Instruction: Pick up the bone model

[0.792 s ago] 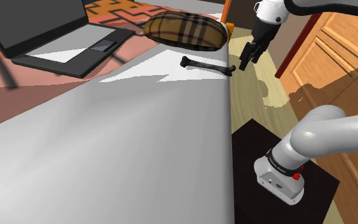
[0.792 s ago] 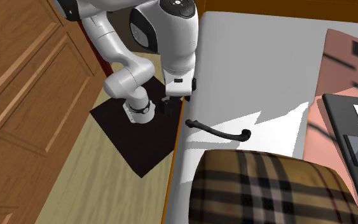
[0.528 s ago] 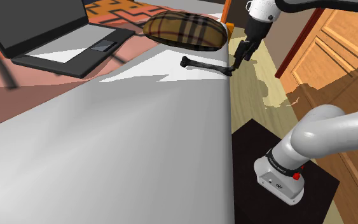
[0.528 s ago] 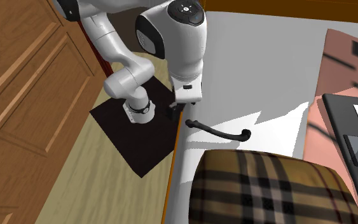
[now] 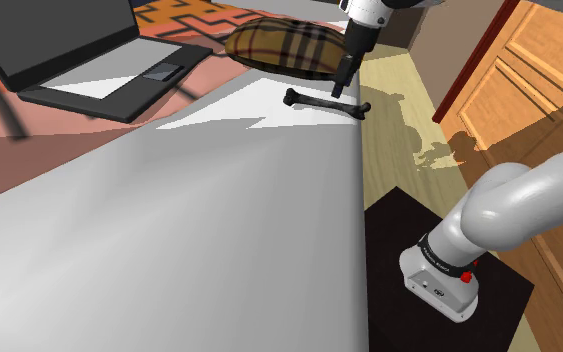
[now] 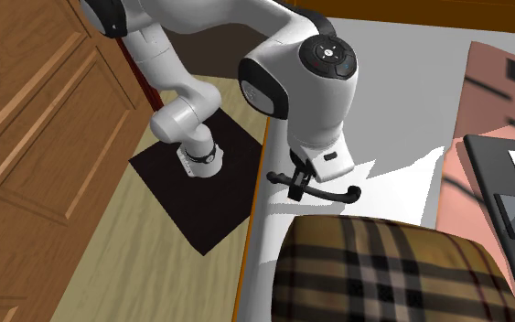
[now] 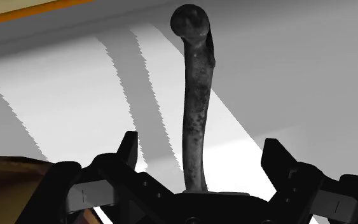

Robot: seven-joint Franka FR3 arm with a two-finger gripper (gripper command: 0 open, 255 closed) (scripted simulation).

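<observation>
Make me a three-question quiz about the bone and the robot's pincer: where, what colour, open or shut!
1. Where is the bone? A in a bucket; B on the grey surface near the checked cushion; C on a chair.
2. What colour is the bone? A pink; B green; C dark, nearly black.
3. The pincer is: A open around the bone; B shut on the bone; C shut on a spoon.
Answers: B, it lies near the cushion; C, it looks blackish in each view; A, the wrist view shows gaps beside both fingers.
</observation>
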